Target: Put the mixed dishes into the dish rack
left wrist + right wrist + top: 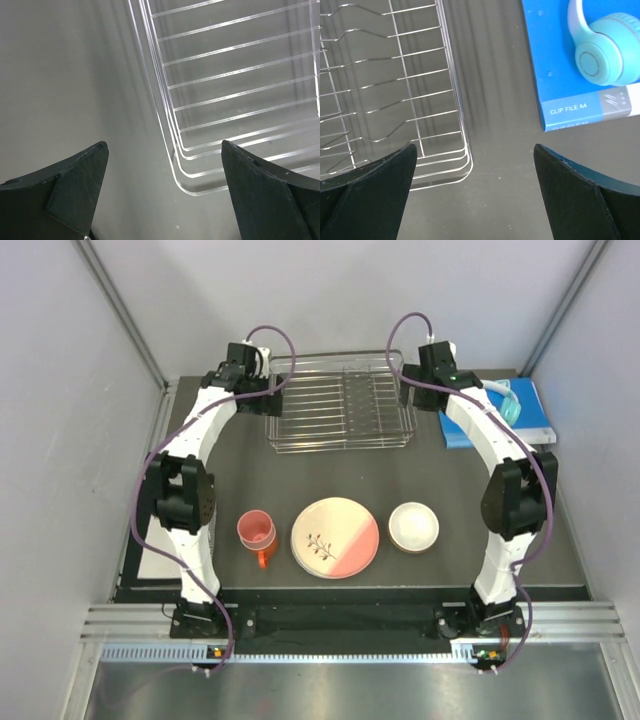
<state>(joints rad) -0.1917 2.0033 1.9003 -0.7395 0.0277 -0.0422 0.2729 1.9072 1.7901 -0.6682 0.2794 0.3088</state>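
The dish rack (340, 405), a shallow silver wire tray, lies at the back middle of the dark mat. Both arms reach toward it. My left gripper (258, 375) hangs open over the rack's left corner (180, 165), with nothing between its fingers (85, 175). At the right corner (462, 165), my right gripper (428, 370) is open too and holds nothing. In the front row sit a pink cup with an orange handle (257, 532), a cream-and-pink sprig-patterned plate (335, 537) and a round white dish (413, 527).
A blue clip file (530, 420) (570, 75) lies right of the rack with teal headphones (507, 400) (605, 55) on top. Grey walls close in the mat on three sides, and a metal rail runs along the near edge.
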